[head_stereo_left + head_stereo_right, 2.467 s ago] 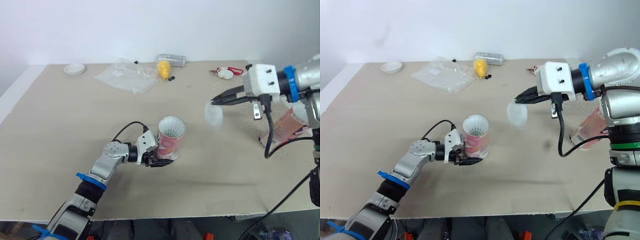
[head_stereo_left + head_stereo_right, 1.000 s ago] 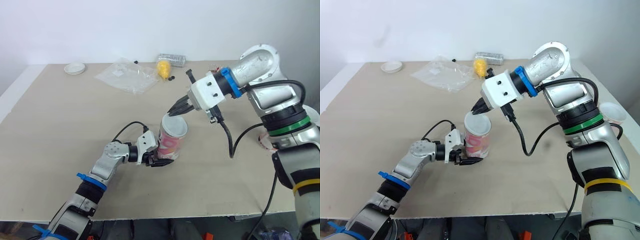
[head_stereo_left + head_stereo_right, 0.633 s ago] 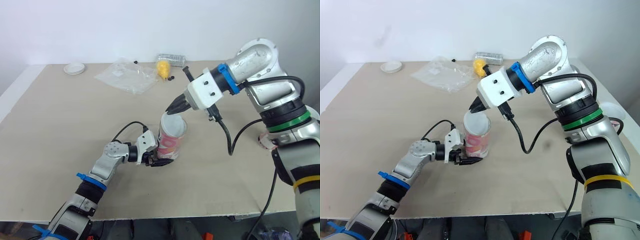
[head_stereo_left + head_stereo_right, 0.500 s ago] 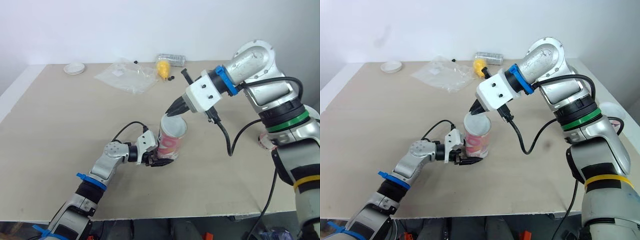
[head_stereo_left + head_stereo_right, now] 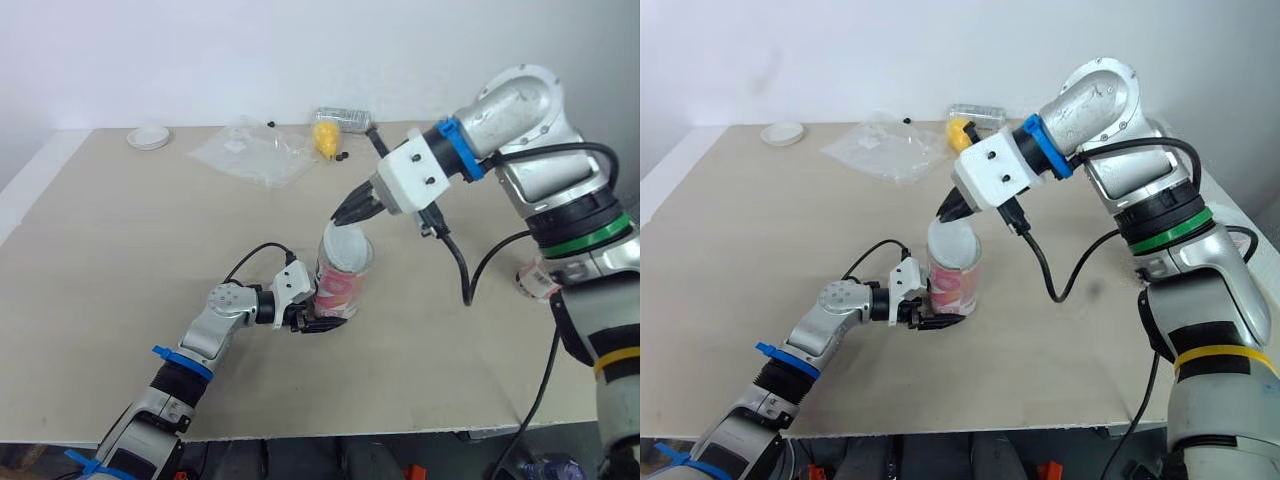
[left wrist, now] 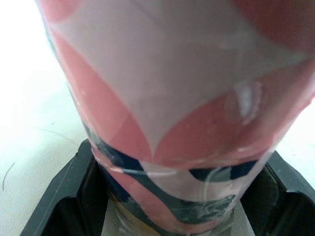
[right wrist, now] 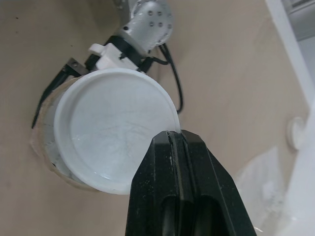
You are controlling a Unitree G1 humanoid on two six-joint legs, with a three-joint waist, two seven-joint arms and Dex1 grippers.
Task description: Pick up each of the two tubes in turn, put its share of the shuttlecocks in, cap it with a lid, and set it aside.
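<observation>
Table [image 5: 120,260]: left gripper [image 5: 318,322] clamps tube [image 5: 338,288]; right gripper [image 5: 342,216] holds lid [image 7: 115,128], apparently atop.

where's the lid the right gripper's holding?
In the head views, the lid sits tilted on the mouth of the tube near the middle of the table, its rim pinched by the right gripper; the left gripper holds the tube's base.

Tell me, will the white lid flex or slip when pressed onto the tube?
Probably bendy: the lid looks thin and translucent. Pinched at its rim by the right gripper, it may pivot or slip. The tube, clamped low by the left gripper, should resist tipping.
</observation>
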